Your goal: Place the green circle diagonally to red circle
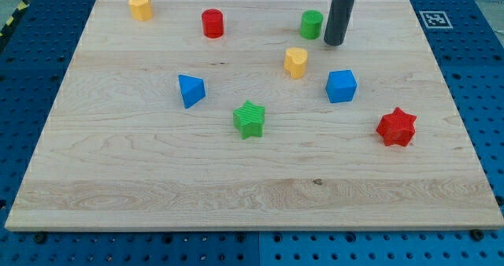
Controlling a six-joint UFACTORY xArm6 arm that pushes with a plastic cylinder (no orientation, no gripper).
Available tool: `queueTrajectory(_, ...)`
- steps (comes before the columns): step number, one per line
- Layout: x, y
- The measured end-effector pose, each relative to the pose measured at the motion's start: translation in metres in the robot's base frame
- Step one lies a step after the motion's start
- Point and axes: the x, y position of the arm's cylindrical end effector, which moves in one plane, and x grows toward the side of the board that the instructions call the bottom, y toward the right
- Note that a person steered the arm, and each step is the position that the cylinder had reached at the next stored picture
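The green circle (pixel 311 24) is a short green cylinder near the view's top, right of centre. The red circle (pixel 213 23) is a short red cylinder to its left, at about the same height in the view. My tip (pixel 334 42) is the lower end of the dark rod, just right of the green circle and slightly lower, close to it; I cannot tell if they touch.
A yellow heart (pixel 295 62) lies below the green circle. A blue cube (pixel 341 86), red star (pixel 396 127), green star (pixel 250 119), blue triangle (pixel 190 90) and yellow hexagon block (pixel 140 6) lie on the wooden board (pixel 236 187).
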Motion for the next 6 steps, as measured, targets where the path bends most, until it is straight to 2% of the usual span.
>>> queueTrajectory(1, -0.022, 0.000)
queueTrajectory(6, -0.013, -0.012)
